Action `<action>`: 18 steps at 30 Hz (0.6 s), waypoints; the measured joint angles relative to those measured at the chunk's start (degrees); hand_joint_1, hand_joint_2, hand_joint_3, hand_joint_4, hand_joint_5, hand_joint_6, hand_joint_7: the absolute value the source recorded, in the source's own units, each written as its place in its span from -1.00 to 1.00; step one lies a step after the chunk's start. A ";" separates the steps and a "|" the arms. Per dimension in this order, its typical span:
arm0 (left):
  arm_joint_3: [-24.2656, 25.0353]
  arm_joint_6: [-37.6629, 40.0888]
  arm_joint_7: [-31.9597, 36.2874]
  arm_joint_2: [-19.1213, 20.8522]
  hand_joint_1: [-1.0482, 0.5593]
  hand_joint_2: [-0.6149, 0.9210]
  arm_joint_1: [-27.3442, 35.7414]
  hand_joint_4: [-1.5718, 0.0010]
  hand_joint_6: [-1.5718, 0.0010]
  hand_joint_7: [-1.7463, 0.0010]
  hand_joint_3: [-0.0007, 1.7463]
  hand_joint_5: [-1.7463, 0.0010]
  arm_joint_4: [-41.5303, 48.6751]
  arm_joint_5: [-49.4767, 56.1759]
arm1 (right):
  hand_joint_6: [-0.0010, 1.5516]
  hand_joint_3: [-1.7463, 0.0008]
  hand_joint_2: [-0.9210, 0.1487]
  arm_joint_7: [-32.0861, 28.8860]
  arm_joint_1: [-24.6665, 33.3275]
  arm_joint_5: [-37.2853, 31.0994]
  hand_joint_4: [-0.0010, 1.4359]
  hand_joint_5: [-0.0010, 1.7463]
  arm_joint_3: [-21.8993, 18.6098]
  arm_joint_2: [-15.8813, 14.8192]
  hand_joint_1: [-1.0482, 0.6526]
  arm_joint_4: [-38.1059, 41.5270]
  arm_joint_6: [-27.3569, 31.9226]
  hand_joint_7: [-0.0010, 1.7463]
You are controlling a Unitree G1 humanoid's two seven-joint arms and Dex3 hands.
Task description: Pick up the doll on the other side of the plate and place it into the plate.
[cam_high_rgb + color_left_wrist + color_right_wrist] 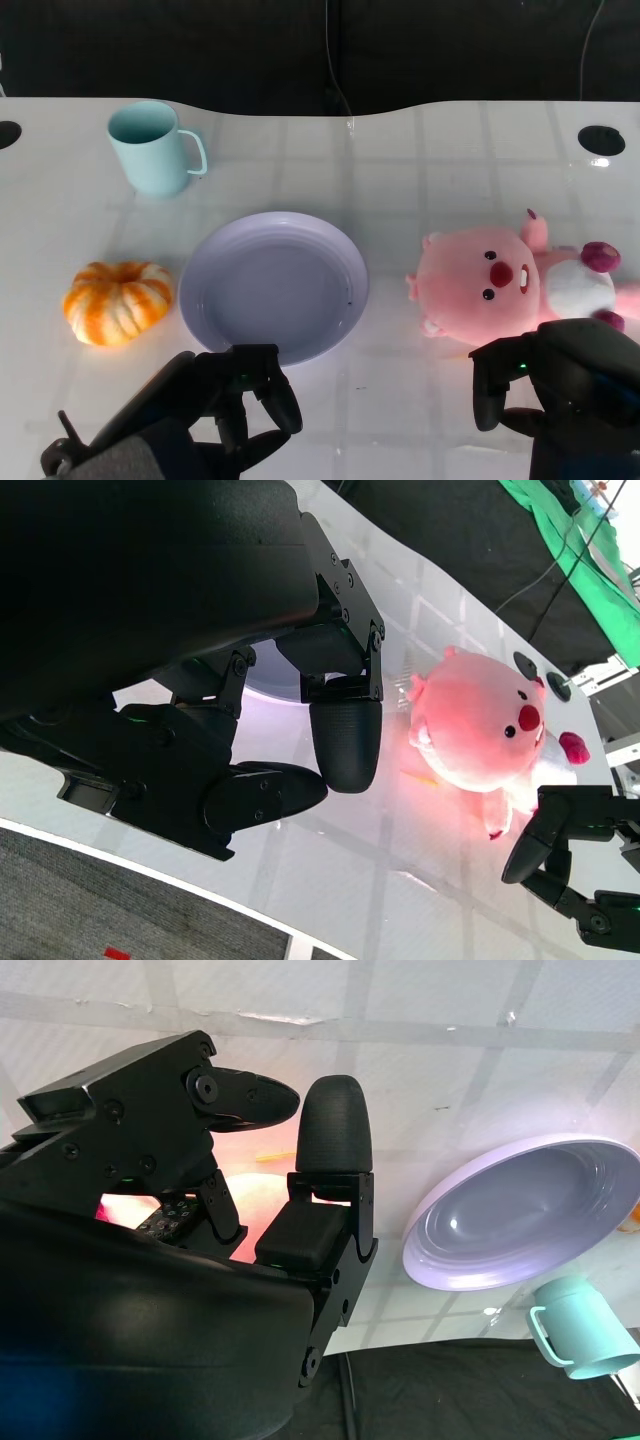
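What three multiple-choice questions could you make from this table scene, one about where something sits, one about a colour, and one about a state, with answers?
1. Where is the doll?
A. In the plate
B. On the table, right of the plate
C. Inside the cup

2. What colour is the cup?
A. Light blue-green
B. Red
C. Black

3. What is in the plate?
A. The pumpkin
B. The doll
C. Nothing

Answers: 1 B, the pink doll lies on the table beside the plate's right edge. 2 A, the cup at the back left is pale blue-green. 3 C, its lavender inside shows bare, and the pumpkin sits to its left.
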 measured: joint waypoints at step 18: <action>0.04 -0.85 0.00 0.05 0.02 0.78 0.00 0.17 0.19 -0.59 -0.27 -1.00 0.23 0.08 | 0.12 0.21 -0.42 0.00 0.00 -0.91 0.18 0.94 0.00 0.01 0.11 -0.07 0.03 0.30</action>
